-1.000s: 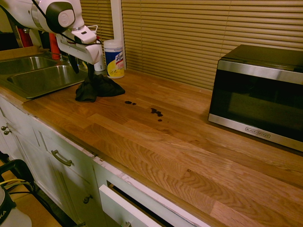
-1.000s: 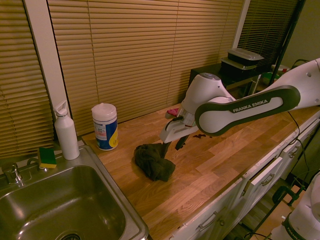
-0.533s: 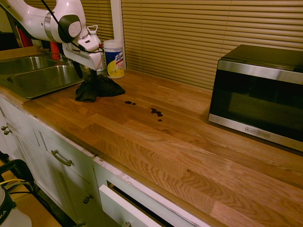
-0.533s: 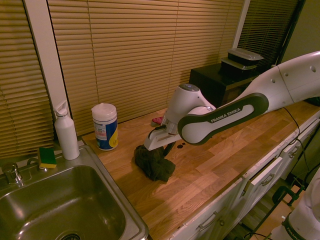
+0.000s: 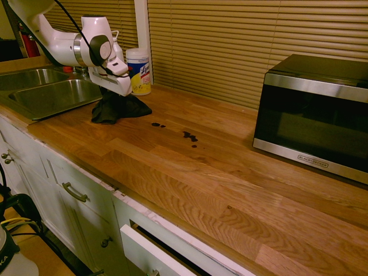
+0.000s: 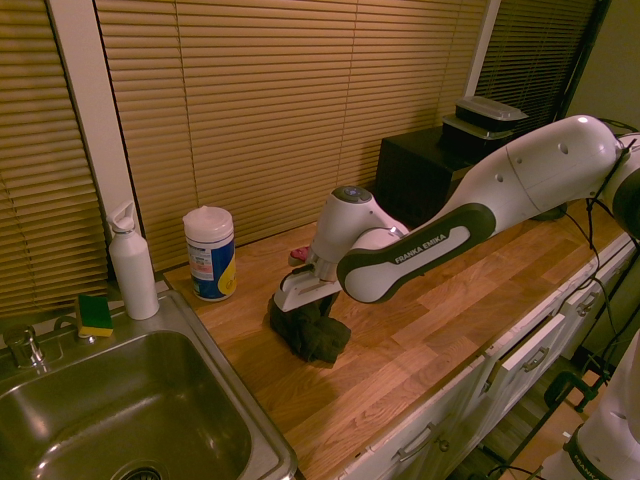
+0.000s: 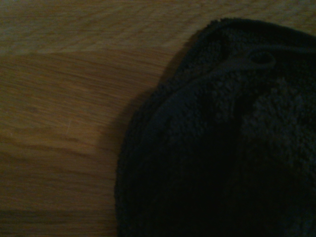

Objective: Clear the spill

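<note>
Worktop: wood-planked (image 5: 190, 184), set along a wall with closed horizontal blinds (image 5: 213, 46), above pale cabinets (image 5: 86, 227) and a partly open drawer (image 5: 155, 250).
Spill: small dark blotches (image 5: 190, 136) lay on bare wood between the cloth and the microwave, with a pair of smaller drops nearer the cloth; none were under the visible part of the jaws.
Cloth: black, thick-piled and bunched (image 6: 315, 332), it rested on the worktop near the sink, filling much of the wrist view.
Arm: white (image 6: 430, 250), it reached down to the cloth.
Jaws: wide open and low at the cloth, their tips hidden; whether they touched it could not be told.
Wipes tub: white, blue and yellow (image 6: 210, 258), it stood upright near the cloth, by the blinds.
Sink: steel (image 6: 225, 355), with a white bottle (image 6: 135, 272) upright at its back corner and a green-and-yellow sponge (image 6: 95, 315) beside the faucet (image 6: 27, 348).
Microwave: black and silver (image 5: 316, 115), well apart from the cloth, with lidded black containers (image 6: 483, 130) stacked on top.
</note>
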`<action>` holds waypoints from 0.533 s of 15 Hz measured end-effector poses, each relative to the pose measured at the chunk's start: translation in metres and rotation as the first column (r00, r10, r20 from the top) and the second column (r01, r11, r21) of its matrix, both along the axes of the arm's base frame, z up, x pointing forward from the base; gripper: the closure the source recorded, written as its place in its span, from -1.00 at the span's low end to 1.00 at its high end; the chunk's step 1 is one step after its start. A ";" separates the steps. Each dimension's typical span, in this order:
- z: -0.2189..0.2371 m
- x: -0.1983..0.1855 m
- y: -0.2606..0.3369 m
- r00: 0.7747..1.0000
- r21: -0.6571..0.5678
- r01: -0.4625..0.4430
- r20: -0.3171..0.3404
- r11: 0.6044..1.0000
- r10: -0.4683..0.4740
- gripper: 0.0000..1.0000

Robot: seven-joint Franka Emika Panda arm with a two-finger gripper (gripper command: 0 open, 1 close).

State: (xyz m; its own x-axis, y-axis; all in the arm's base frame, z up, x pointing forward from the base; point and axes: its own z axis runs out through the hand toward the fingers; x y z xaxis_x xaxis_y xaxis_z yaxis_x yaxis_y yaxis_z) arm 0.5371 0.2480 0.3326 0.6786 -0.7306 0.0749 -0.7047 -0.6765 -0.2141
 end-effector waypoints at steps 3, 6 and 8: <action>0.000 0.000 0.001 1.000 -0.002 0.004 0.000 1.000 -0.004 1.00; 0.001 0.001 0.001 1.000 -0.002 0.005 0.001 1.000 -0.005 1.00; 0.002 0.001 0.001 1.000 -0.002 0.007 0.000 1.000 -0.007 1.00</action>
